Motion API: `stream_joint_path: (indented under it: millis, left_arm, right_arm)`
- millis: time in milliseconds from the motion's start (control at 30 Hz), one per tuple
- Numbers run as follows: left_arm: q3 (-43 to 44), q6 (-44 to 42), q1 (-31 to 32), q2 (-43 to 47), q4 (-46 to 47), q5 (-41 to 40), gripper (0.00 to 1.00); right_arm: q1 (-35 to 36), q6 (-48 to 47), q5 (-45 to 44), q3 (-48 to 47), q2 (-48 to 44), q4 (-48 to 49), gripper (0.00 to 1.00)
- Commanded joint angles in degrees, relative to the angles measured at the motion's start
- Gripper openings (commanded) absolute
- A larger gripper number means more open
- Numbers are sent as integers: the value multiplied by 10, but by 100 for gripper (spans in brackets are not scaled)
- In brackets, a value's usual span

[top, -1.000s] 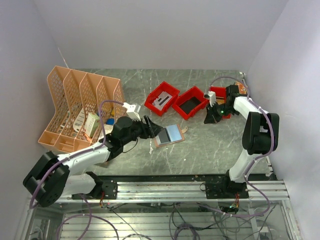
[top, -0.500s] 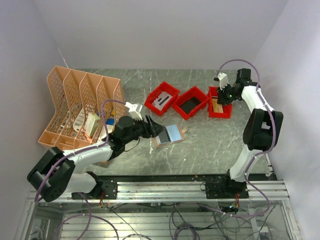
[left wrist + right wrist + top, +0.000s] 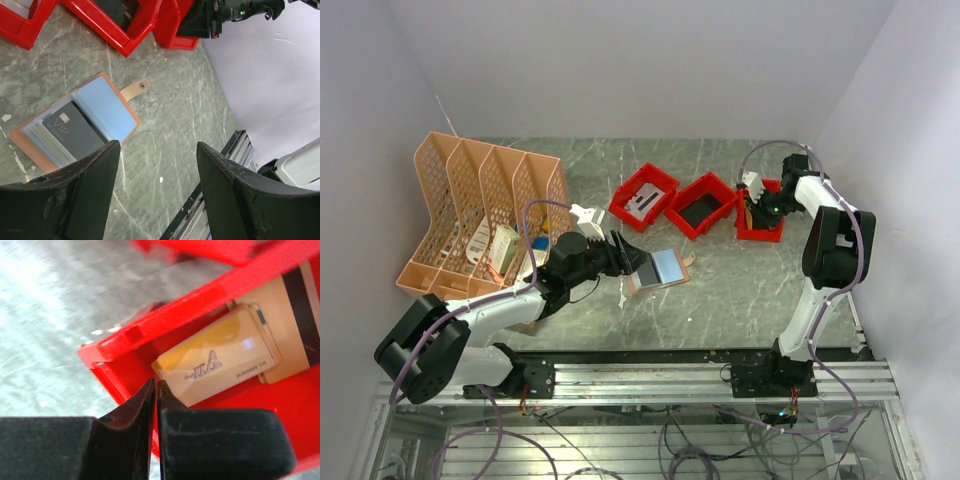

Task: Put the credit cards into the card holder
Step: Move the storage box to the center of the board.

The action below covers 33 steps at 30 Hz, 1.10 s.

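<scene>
The card holder [image 3: 107,107] is lying open on the worktop [image 3: 175,115], a dark card [image 3: 75,131] tucked inside. The left tool [image 3: 157,195] is hovering above it, spread wide, gripping nothing. In a red bin [image 3: 165,322] a yellow card [image 3: 215,362] is overlapping a striped card [image 3: 295,310] (partly cut off); the right tool [image 3: 154,390] is sitting clenched at the bin's wall, touching it or not I cannot tell.

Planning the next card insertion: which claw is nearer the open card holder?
Left. The left claw hovers just beside the card holder; the right claw is far off at the rightmost red bin.
</scene>
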<state>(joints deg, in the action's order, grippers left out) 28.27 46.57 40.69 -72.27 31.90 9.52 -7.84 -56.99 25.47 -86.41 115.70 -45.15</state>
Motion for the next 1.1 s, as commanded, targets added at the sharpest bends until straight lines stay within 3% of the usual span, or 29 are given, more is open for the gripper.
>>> stream_joint_path:
  millis: [0, 333, 533, 767, 1067]
  left_arm:
    - [2, -2, -2, 5, 23, 8, 73]
    - [7, 10, -1, -18, 52, 24, 73]
    - [26, 19, 26, -50, 81, 18, 71]
    - [96, 19, 108, -136, 62, -44, 69]
    - [227, 69, 172, -316, 65, -54, 63]
  right_arm:
    - [11, -82, 54, 29, -44, -101, 6]
    - [78, -25, 139, 65, -93, -148, 5]
    - [47, 34, 90, 0, -86, -141, 12]
    - [34, -1, 9, -28, -46, -127, 41]
    - [28, 7, -6, -61, 22, -107, 63]
